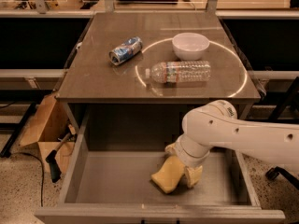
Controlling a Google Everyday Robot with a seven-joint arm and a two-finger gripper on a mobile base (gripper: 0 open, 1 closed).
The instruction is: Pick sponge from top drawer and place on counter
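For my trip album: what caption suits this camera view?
Gripper at the yellow sponge in the open top drawer; can, bowl and bottle sit on the counter above.
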